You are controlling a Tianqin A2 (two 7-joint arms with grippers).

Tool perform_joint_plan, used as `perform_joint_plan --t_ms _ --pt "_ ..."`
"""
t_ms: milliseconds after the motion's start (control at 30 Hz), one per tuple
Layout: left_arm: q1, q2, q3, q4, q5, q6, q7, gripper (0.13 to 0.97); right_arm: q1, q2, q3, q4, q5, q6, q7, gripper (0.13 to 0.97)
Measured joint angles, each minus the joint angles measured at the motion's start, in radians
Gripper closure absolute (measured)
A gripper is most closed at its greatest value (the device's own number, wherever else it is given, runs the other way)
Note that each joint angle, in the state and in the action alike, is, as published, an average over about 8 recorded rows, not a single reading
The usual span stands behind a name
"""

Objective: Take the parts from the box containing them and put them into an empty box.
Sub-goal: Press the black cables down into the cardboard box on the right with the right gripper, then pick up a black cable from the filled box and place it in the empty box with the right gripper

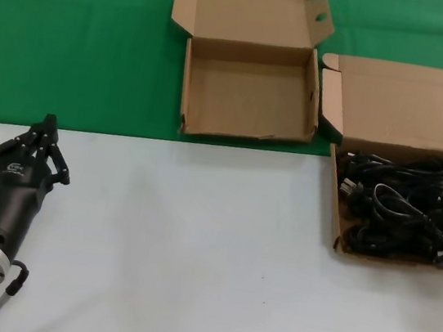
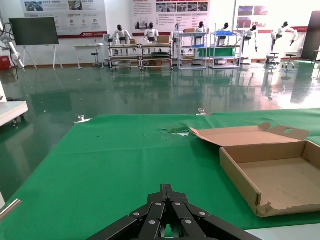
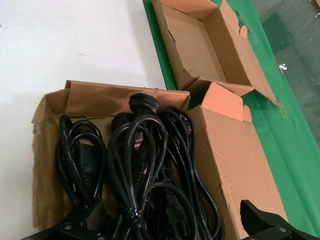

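The wider cardboard box (image 1: 335,200) sits at the right, half on the white table, and holds several looped black power cords (image 1: 402,204). The narrower box (image 1: 248,95) lies open and empty on the green cloth at the back centre. My right gripper (image 3: 170,227) hangs open just above the cords (image 3: 140,160), one finger (image 3: 75,227) over the pile and the other (image 3: 265,222) over the wide box's lid (image 3: 235,150). It holds nothing. My left gripper (image 1: 49,121) is shut and empty, parked at the table's left, pointing at the green cloth (image 2: 166,190).
The white table (image 1: 195,237) fills the front; the green cloth (image 1: 74,38) covers the back. The empty box also shows in the left wrist view (image 2: 280,175) and the right wrist view (image 3: 200,40). Both lids stand open toward the back.
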Motion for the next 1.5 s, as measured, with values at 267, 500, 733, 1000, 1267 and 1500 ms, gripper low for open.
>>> perform_joint_plan --t_ms 267,500,733,1000,1267,1500 --pt "0.000 0.000 0.000 0.000 0.000 0.000 0.000 0.958 0.022 -0.032 0.003 -0.040 -0.011 0.011 -0.027 0.213" --pt "0.000 0.000 0.000 0.000 0.000 0.000 0.000 0.958 0.026 -0.043 0.003 -0.045 -0.024 0.017 -0.028 0.263" --pt "0.000 0.000 0.000 0.000 0.000 0.000 0.000 0.958 0.021 -0.046 0.005 -0.044 -0.030 0.020 -0.026 0.388" --pt "0.000 0.000 0.000 0.000 0.000 0.000 0.000 0.958 0.009 -0.041 0.010 -0.032 -0.034 0.022 -0.018 0.566" --pt "0.000 0.000 0.000 0.000 0.000 0.000 0.000 0.958 -0.005 -0.025 0.020 -0.015 -0.032 0.022 -0.013 0.733" --pt "0.000 0.000 0.000 0.000 0.000 0.000 0.000 0.958 -0.016 -0.007 0.029 0.003 -0.031 0.019 -0.006 0.835"
